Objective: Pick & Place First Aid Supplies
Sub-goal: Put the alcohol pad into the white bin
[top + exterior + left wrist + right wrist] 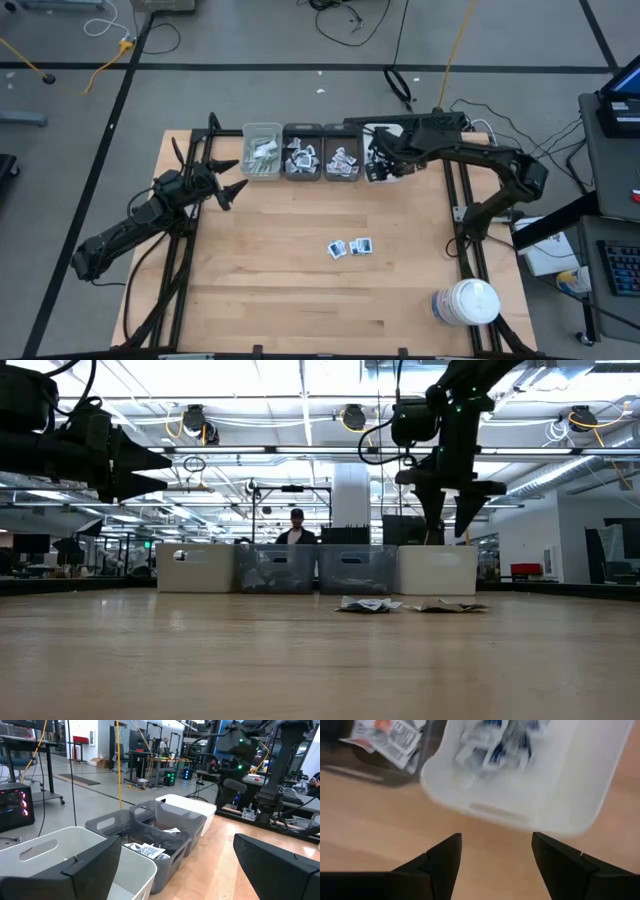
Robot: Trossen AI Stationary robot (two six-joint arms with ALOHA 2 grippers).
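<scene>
Sachets lie heaped in the white bin just below my right claw, spread empty above it, while three more wait mid-table and my left claw hovers spread beside the row.

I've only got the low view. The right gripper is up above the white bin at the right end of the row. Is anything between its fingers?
Observer: No. The right wrist view shows the right gripper open with nothing between its fingers, above the white bin.
Operator: Does that bin hold anything?
Observer: Yes, blue-printed sachets lie inside it.
Operator: How many sachets remain on the table? I see a low pile.
Observer: From above, three loose sachets lie together mid-table.
Operator: Where's the left gripper?
Observer: The left gripper is open beside the leftmost bin, holding nothing.
</scene>
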